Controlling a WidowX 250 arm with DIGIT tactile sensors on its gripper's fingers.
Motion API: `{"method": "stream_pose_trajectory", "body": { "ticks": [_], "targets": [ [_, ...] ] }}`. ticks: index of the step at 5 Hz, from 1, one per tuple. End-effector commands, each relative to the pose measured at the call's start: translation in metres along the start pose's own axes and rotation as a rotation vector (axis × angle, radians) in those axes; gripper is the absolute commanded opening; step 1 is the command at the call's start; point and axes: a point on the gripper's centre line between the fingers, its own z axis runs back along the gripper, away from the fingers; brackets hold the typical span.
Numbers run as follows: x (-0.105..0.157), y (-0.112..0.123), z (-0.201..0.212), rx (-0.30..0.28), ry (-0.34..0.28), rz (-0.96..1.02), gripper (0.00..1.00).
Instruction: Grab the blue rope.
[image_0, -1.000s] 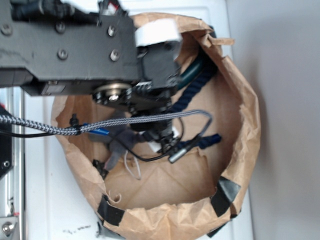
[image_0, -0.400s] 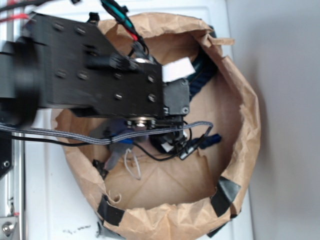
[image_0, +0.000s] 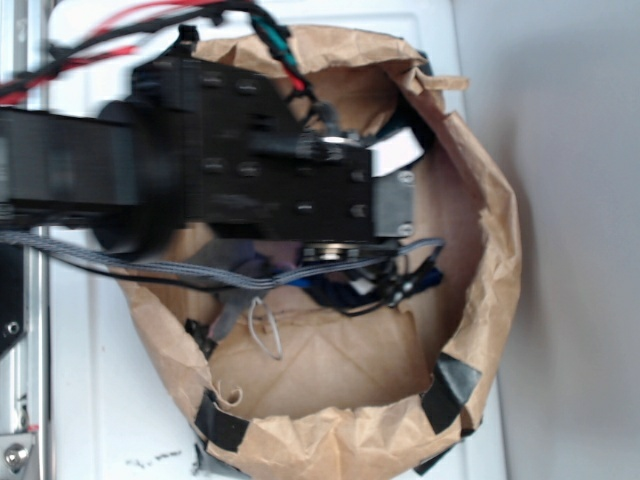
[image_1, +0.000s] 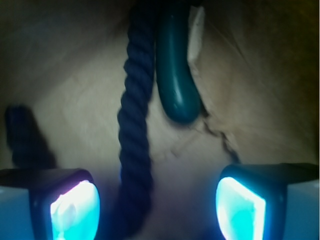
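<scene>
The gripper (image_1: 157, 210) is open, with its two glowing pads far apart. The blue rope (image_1: 135, 130) runs between them, closer to the left pad, and lies flat on the floor of the brown paper bag (image_0: 480, 190). Just beside the rope, near the far wall, lies a green sausage shape (image_1: 175, 75). The bag's crumpled walls stand close all around the arm (image_0: 220, 170).

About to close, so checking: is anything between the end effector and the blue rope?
Nothing visible. The blue rope runs between the open fingers of the end effector; the green sausage-shaped thing lies beside it, farther ahead.
</scene>
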Motion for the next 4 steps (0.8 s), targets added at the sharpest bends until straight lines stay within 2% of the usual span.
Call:
{"method": "stream_pose_trajectory", "body": {
  "ticks": [1, 2, 3, 4],
  "targets": [
    [0.021, -0.003, -0.01, -0.065, -0.062, 0.038, 1.0],
    [0.016, -0.011, -0.022, -0.173, -0.067, -0.097, 1.0],
    [0.013, -0.011, -0.023, -0.215, -0.049, -0.139, 1.0],
    [0.011, -0.009, -0.024, -0.23, -0.048, -0.16, 0.0]
  ]
}}
